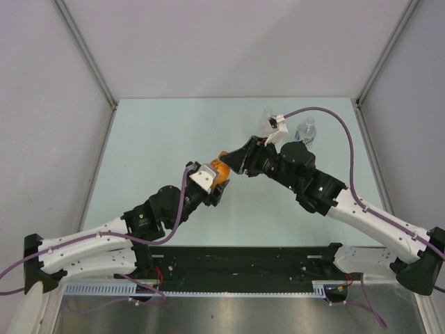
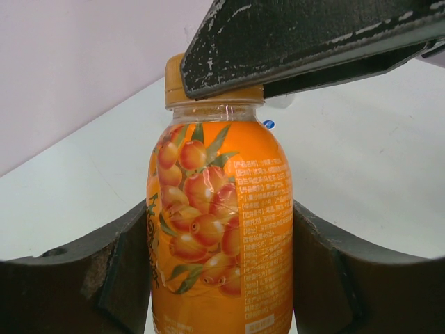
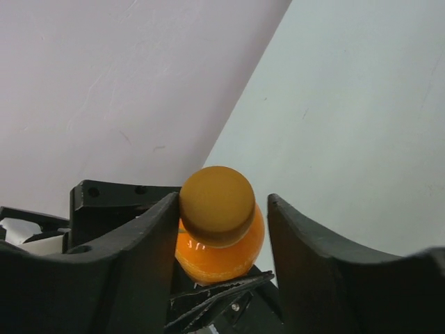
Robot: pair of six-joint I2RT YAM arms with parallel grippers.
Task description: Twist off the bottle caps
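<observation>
My left gripper (image 1: 212, 182) is shut on the orange bottle (image 1: 220, 172), holding it off the table and tilted toward the right arm. In the left wrist view its fingers (image 2: 83, 278) press both sides of the bottle's fruit label (image 2: 222, 229). The orange cap (image 3: 217, 202) sits on the bottle's neck. My right gripper (image 3: 222, 200) straddles that cap: its left finger (image 3: 149, 236) touches the cap's side, while a gap separates the right finger (image 3: 306, 243) from it. A right finger (image 2: 313, 42) crosses over the cap (image 2: 175, 83) in the left wrist view.
Two clear bottles stand at the back right of the table: one with a blue-white label (image 1: 306, 130), the other (image 1: 268, 118) partly behind the right arm's cable. Grey walls close in the table on the left, back and right.
</observation>
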